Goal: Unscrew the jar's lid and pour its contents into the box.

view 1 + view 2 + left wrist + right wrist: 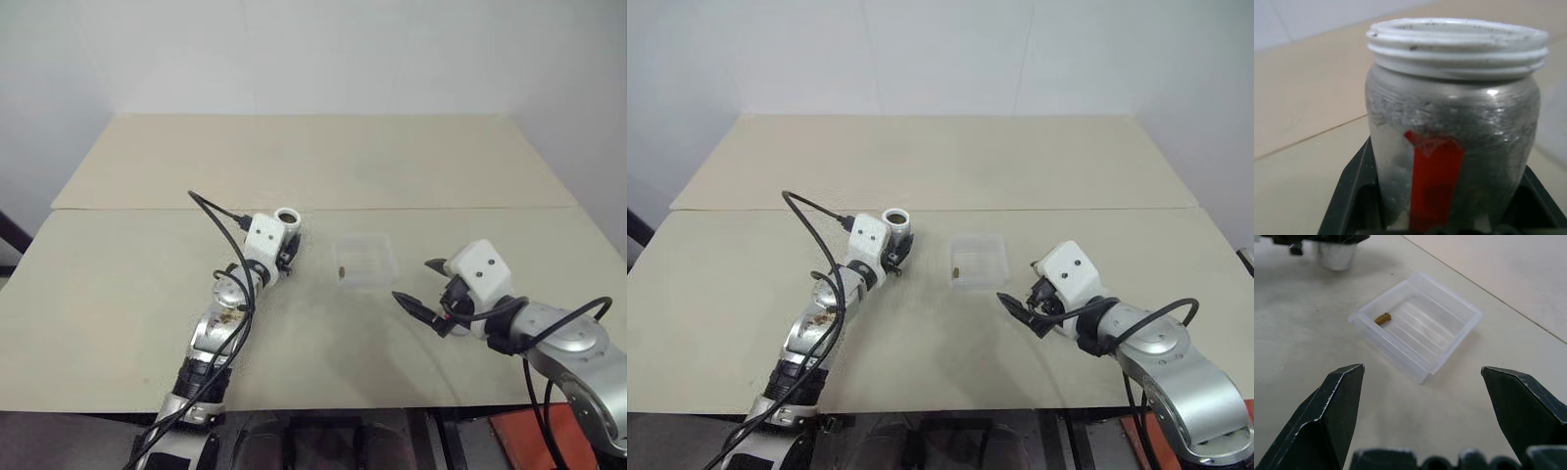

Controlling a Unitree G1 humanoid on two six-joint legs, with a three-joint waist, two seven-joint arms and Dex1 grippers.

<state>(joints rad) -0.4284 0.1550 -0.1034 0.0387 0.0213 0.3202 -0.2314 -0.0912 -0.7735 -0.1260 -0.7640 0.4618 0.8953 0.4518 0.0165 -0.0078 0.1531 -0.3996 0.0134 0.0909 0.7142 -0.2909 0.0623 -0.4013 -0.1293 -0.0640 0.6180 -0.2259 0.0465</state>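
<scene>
Holding the uncapped jar (287, 217) upright in our left gripper (284, 257), jaws clamped, we judge pouring finished: the pellet (1382, 318) lies in the box (366, 260), so next comes setting down, right gripper (415, 291) empty, jaws wide.

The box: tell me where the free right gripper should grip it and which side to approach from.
Probably one side wall of the box, pinched over its rim from above. The tray is shallow, thin-walled and open on top, so a finger fits inside. The wall facing the right gripper, whose jaws stand open and empty, is nearest and keeps clear of the pellet at the far side and the jar in the left gripper.
</scene>
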